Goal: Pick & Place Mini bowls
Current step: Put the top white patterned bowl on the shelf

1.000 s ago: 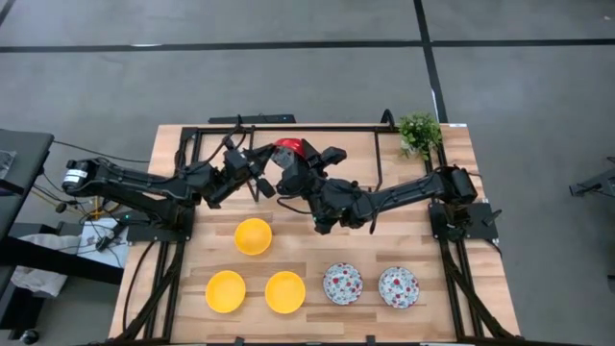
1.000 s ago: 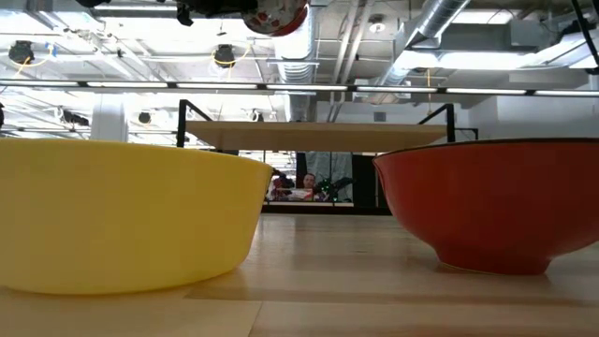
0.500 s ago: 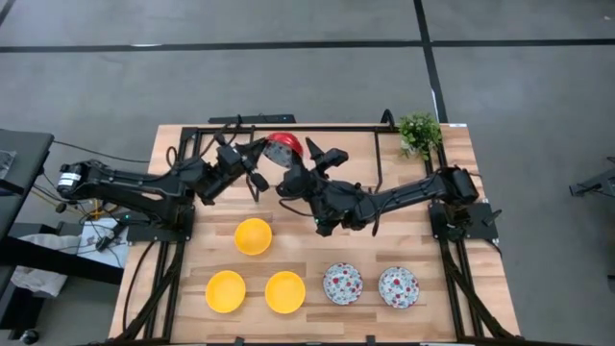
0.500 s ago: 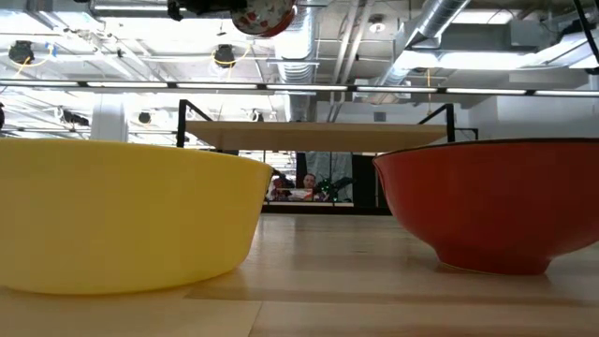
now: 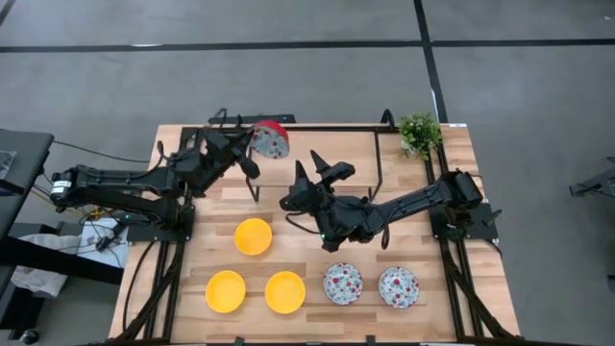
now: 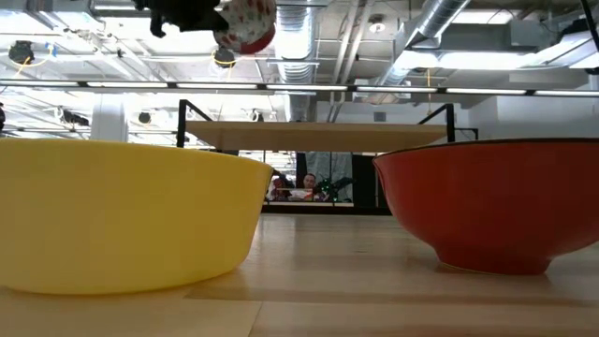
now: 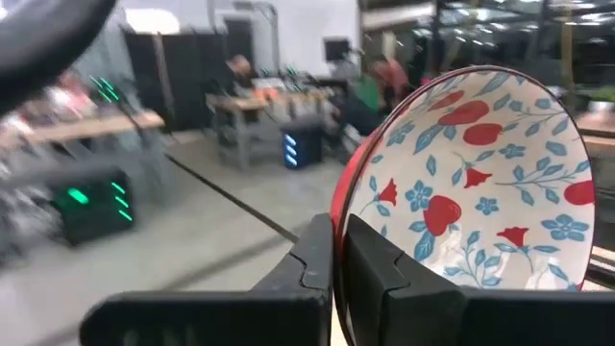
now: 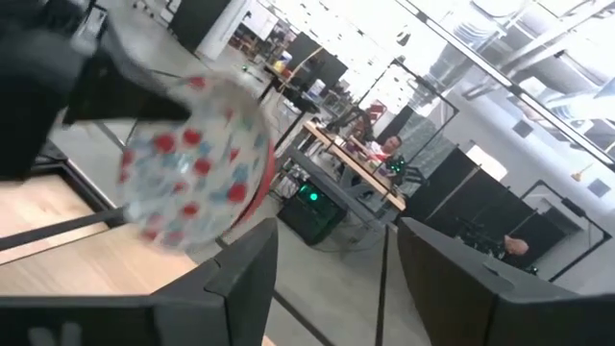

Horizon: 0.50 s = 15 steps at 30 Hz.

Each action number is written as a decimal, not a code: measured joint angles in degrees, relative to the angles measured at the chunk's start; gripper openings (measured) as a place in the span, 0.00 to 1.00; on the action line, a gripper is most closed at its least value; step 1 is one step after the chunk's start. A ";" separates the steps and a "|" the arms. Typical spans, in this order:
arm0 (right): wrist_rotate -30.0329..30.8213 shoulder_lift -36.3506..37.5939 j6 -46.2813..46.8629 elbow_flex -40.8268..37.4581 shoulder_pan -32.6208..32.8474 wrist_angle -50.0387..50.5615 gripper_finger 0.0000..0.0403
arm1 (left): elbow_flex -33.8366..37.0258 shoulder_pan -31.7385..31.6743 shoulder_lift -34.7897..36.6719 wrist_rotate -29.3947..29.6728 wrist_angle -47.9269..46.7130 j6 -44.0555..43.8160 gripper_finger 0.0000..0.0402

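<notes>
Gripping patterned bowl [image 5: 271, 141] by rim, left tool [image 5: 246, 144] raised; right tool [image 5: 325, 171] released, mid-table.

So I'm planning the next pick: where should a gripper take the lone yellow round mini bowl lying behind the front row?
Probably on the rim of the yellow round mini bowl, from straight above: it sits upright and open, so one finger can go inside the thin wall and one outside.
</notes>
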<state>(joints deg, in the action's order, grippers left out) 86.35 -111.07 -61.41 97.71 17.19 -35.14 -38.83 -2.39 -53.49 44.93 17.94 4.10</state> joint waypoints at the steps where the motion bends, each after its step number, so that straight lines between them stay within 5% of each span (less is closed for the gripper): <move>1: -0.02 0.00 0.24 -0.35 -0.37 -0.02 0.50 | 0.00 0.00 0.00 -1.05 -1.39 -2.71 0.02; 7: 0.02 2.47 1.91 -4.06 -2.33 0.44 0.47 | -0.61 -0.04 0.02 -7.17 -8.37 -15.54 0.02; 15: 0.92 15.28 8.23 -15.76 -3.61 0.46 0.46 | -11.58 -2.36 -0.42 -15.55 -26.88 -24.97 0.02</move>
<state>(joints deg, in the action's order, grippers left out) 87.26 -95.78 -53.17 81.95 13.58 -34.68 -50.41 -4.75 -53.92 29.38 -8.93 -20.87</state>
